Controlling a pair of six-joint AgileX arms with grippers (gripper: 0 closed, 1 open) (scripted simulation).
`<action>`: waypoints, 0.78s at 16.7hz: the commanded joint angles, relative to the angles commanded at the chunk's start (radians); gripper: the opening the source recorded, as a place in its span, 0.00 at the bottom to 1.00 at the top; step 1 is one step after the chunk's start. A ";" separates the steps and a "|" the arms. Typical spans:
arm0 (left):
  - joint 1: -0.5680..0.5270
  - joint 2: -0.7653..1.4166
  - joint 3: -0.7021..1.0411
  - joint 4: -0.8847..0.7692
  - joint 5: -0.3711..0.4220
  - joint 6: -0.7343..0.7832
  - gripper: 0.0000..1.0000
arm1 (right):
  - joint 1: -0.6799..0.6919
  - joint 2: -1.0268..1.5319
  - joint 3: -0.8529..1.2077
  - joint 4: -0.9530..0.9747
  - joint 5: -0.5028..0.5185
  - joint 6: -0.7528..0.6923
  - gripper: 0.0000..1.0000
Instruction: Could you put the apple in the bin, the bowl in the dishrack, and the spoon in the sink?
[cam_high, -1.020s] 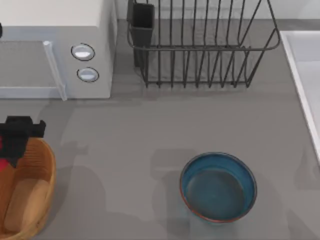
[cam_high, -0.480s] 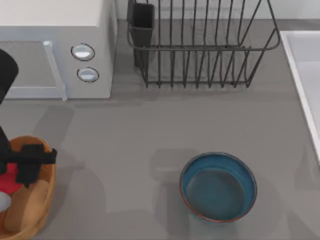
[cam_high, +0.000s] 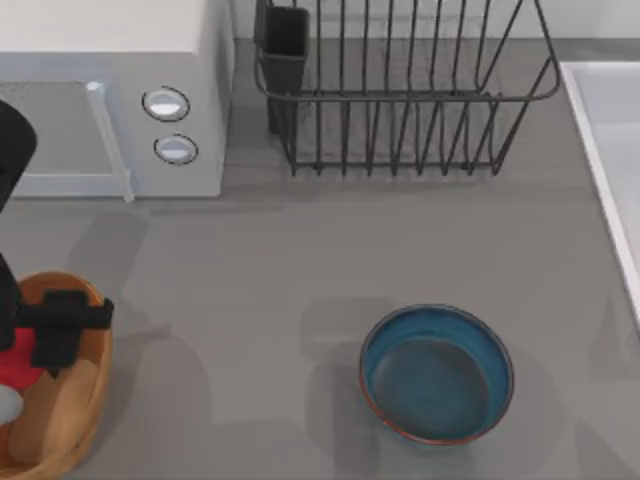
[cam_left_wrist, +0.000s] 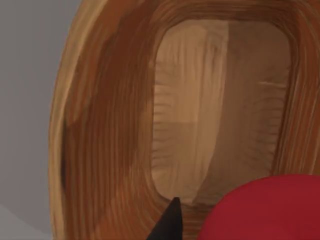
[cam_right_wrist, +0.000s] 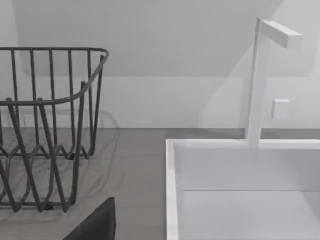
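A kitchen counter is shown here, rendered in simulation. A white microwave (cam_high: 120, 95) with two round knobs is seen at the back left of the grey worktop (cam_high: 300, 260), and a black wire dishrack (cam_high: 400, 90) with a cutlery cup is set just beside it. At the right edge, a white-rimmed sink (cam_right_wrist: 240, 190) is found, and a straight white tap (cam_right_wrist: 260, 75) is raised over it against a plain pale wall.
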 joint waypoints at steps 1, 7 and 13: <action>0.000 0.000 0.000 0.000 0.000 0.000 0.38 | 0.000 0.000 0.000 0.000 0.000 0.000 1.00; 0.000 0.000 0.000 0.000 0.000 0.000 0.83 | 0.000 0.000 0.000 0.000 0.000 0.000 1.00; 0.000 0.000 0.000 0.000 0.000 0.000 1.00 | 0.000 0.000 0.000 0.000 0.000 0.000 1.00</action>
